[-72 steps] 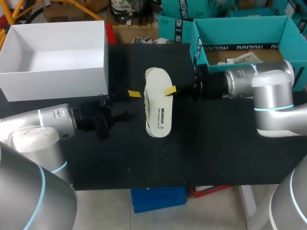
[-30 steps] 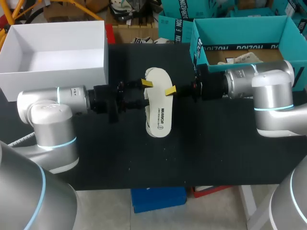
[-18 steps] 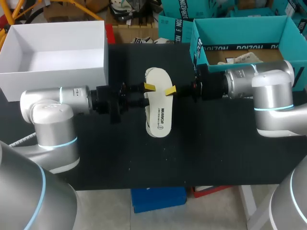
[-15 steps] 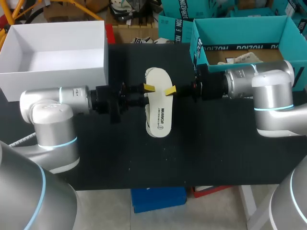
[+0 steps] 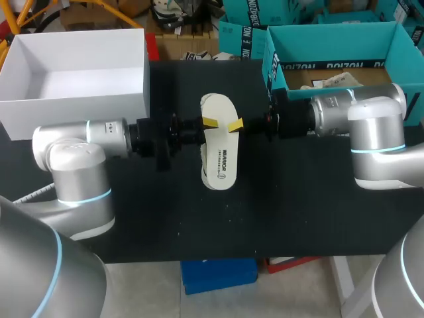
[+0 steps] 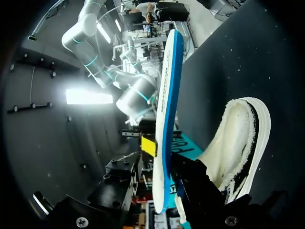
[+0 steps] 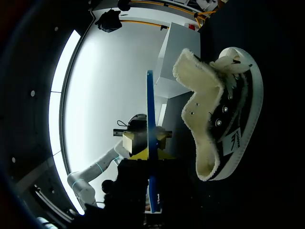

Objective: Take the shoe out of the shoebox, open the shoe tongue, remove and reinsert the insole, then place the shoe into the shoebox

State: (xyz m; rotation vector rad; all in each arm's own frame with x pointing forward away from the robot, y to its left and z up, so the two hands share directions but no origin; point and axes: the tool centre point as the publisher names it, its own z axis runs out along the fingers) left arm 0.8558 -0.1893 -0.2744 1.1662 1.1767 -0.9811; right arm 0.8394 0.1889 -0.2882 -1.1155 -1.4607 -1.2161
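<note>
The surface (image 5: 285,218) is a black, matte top. In the head view it fills the middle of the scene, and its front edge runs straight across on the side nearest the camera. Small pale specks dot it, a few in the head view and many more in the left wrist view. It looks evenly lit and dull rather than glossy.
</note>
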